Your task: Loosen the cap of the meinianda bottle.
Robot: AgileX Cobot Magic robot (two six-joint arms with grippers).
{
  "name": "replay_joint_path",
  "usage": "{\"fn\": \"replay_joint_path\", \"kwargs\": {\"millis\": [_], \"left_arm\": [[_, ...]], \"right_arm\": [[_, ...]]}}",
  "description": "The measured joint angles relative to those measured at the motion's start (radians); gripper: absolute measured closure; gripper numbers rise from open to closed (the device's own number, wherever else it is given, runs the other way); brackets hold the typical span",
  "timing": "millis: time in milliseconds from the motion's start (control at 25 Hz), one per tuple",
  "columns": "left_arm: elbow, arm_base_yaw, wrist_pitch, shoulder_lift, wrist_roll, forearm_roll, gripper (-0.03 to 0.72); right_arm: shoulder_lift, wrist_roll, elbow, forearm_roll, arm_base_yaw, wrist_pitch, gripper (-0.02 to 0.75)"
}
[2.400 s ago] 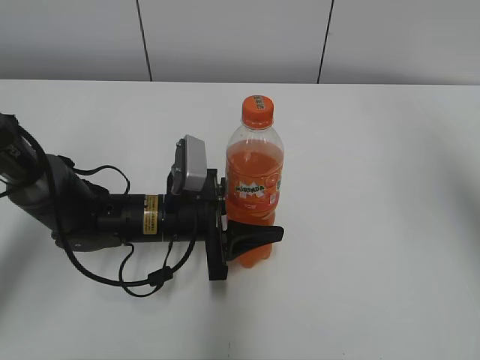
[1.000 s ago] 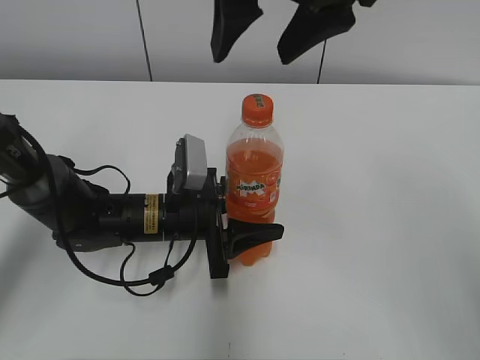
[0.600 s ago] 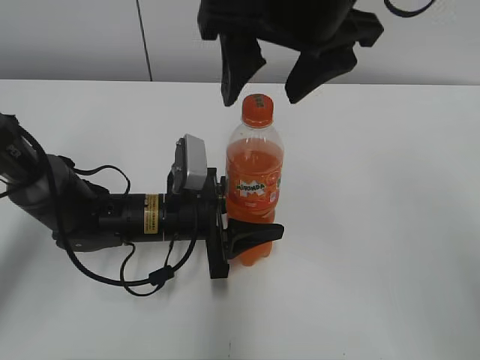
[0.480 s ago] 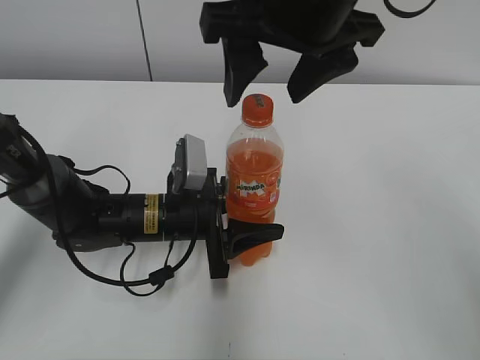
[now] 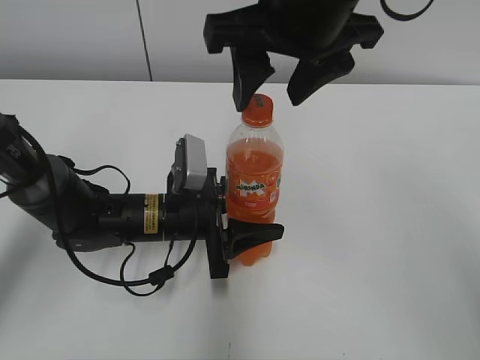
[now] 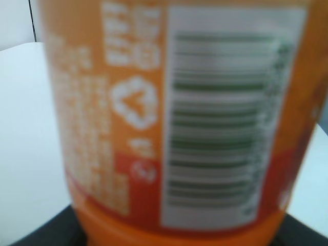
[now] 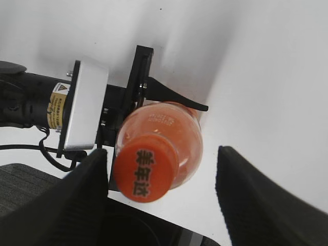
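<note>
A: Cap [image 5: 257, 109]?
B: Orange, on the meinianda bottle [image 5: 253, 187], upright mid-table [image 5: 390, 225], nearer the near edge.
A: Right gripper [image 5: 277, 94]?
B: Above the cap, fingers spread wide either side; one finger [image 7: 87, 174] just beside it, other [image 7: 251, 195] apart. Nothing held.
A: Left gripper [image 5: 238, 225]?
B: Lying sideways, clamped on the bottle's lower body; label fills the wrist view.

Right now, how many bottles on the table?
1: the bottle stands upright mid-table, gripped low by the left gripper, right gripper open above its cap.
</note>
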Motion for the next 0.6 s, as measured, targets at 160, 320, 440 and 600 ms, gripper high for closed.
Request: {"fn": "replay_joint_path", "kwargs": {"millis": [160,320,440,600], "left_arm": [[0.0,0.0,-0.001,0.0,0.0,0.0,0.3],[0.0,0.0,-0.001,0.0,0.0,0.0,0.3],[0.0,0.0,-0.001,0.0,0.0,0.0,0.3],[0.0,0.0,-0.001,0.0,0.0,0.0,0.3]], "right_arm": [[0.02,-0.009,0.0,0.001,0.0,0.0,0.253],[0.02,-0.01,0.0,0.004,0.0,0.0,0.256],[0.02,-0.018,0.0,0.014,0.0,0.0,0.262],[0.02,-0.032,0.0,0.023,0.0,0.0,0.347]]}}
